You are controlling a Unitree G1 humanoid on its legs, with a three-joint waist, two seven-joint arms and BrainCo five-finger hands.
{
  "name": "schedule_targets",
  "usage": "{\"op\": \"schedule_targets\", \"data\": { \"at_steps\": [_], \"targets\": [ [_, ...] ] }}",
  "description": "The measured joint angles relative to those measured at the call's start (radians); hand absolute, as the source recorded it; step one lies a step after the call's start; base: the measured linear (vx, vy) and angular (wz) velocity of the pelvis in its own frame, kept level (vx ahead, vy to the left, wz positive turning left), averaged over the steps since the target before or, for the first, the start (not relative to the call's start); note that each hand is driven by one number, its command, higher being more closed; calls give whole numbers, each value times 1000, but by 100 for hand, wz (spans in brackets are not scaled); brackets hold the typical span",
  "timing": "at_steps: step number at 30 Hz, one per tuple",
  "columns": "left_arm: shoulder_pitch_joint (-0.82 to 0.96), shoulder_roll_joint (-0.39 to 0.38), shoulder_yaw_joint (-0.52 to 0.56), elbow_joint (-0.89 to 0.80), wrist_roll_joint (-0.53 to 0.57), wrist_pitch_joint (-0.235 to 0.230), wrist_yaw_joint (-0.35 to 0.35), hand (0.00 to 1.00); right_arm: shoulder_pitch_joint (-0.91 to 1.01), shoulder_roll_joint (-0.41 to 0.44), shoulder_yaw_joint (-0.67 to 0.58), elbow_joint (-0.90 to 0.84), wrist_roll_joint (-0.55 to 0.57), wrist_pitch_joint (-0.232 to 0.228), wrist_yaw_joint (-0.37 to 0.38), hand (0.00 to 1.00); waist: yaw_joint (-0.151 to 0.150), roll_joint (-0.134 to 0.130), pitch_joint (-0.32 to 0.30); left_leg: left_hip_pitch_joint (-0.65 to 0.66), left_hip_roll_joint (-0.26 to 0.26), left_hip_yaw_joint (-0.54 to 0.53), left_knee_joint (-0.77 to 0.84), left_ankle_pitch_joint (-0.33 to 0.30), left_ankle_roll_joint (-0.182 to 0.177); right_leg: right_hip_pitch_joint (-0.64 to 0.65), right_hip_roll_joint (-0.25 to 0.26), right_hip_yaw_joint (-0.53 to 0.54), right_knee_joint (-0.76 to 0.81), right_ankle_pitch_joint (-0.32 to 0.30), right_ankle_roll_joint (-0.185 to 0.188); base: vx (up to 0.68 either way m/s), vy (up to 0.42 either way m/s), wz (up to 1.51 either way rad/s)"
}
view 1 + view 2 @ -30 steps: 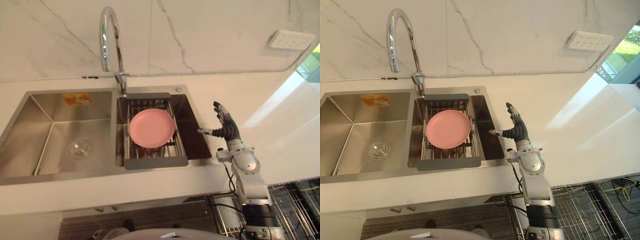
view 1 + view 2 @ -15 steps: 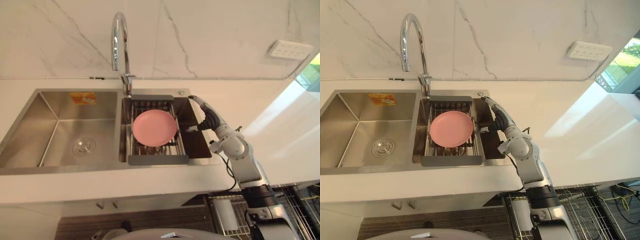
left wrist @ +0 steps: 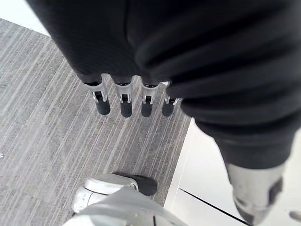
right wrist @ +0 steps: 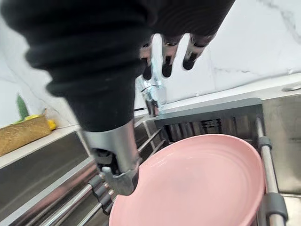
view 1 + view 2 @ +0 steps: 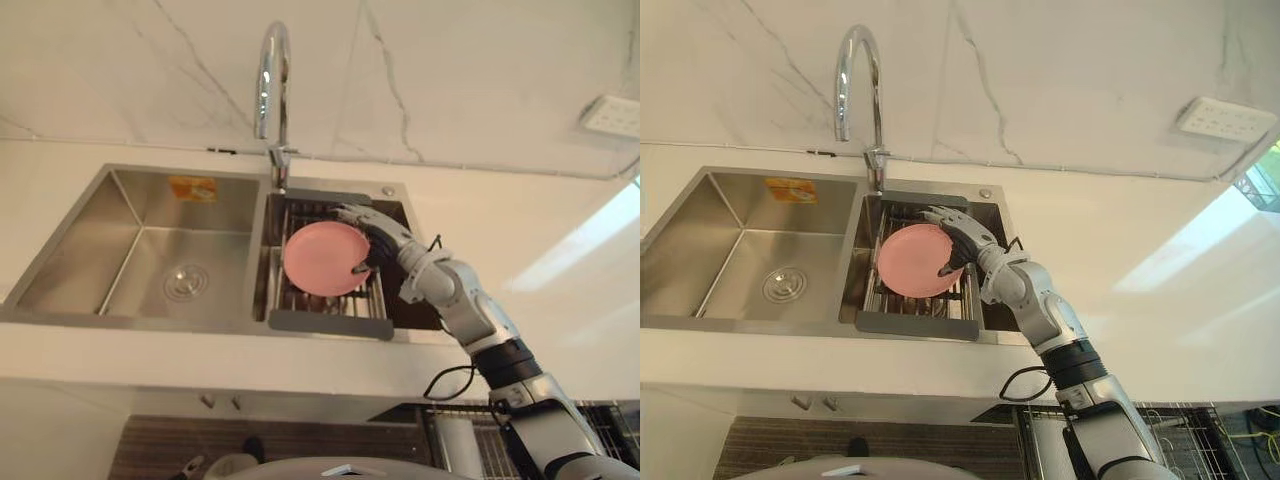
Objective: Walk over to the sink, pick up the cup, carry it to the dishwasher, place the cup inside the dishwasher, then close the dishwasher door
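Over the rack (image 5: 916,323) in the sink (image 5: 738,232), right hand (image 5: 962,238) spread loose above pink plate (image 5: 906,264), grasping nothing, left hand (image 3: 123,97) slack, fingers straight.

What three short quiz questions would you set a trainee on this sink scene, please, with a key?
1. True or false: the pink plate lies flat on the bottom of the sink's left basin.
2. The right hand is: A) over the plate, fingers straight; B) gripping the tap; C) resting on the counter.
3. Fill in: the left hand hangs with straight fingers above the ____.

Key: 1 false, it lies on the rack; 2 A; 3 floor.
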Motion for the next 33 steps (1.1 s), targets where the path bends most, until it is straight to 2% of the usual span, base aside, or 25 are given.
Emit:
{"op": "schedule_targets", "data": {
  "at_steps": [4, 11, 19, 22, 26, 33],
  "targets": [
    [6, 1, 16, 3, 2, 15, -2, 0, -37, -6, 43, 62, -7, 4, 18, 0, 8, -5, 2, -2, -1, -4, 0, -1, -2, 0, -1, -9, 0, 0, 0, -13, 10, 2],
    [8, 2, 40, 4, -39, 20, -12, 0, -46, -10, 126, 161, -47, -18, 27, 0, 25, -14, 4, -8, -4, -14, 0, 0, -2, 3, -4, -31, 0, 0, 0, 7, 12, 3],
    [5, 2, 38, 3, -39, 12, -22, 0, -46, -15, 173, 197, -47, -9, 57, 0, 34, -14, 11, -4, -7, -33, 0, 0, -1, 17, -4, -53, -1, -4, 2, 18, 6, 7],
    [4, 2, 36, 3, -39, 12, -22, 0, -46, -15, 185, 230, -59, 10, 56, 0, 34, -12, 16, -4, -8, -33, 0, 1, -1, 18, -5, -54, -1, -5, 2, 0, 0, 0],
    [4, 4, 19, 4, -39, 13, -22, 0, -45, -6, 185, 282, -124, 21, 13, 0, 34, -9, 20, -2, -9, -34, 0, 0, -2, 19, -6, -54, 1, -6, 3, 0, 0, 0],
    [3, 7, -2, 4, -38, 12, -23, 0, -37, 43, 175, 367, -243, 46, -117, 0, 35, -2, 25, 3, -10, -39, 0, 0, -2, 25, -7, -58, 6, -13, 3, 3, 5, 2]
  ]
}}
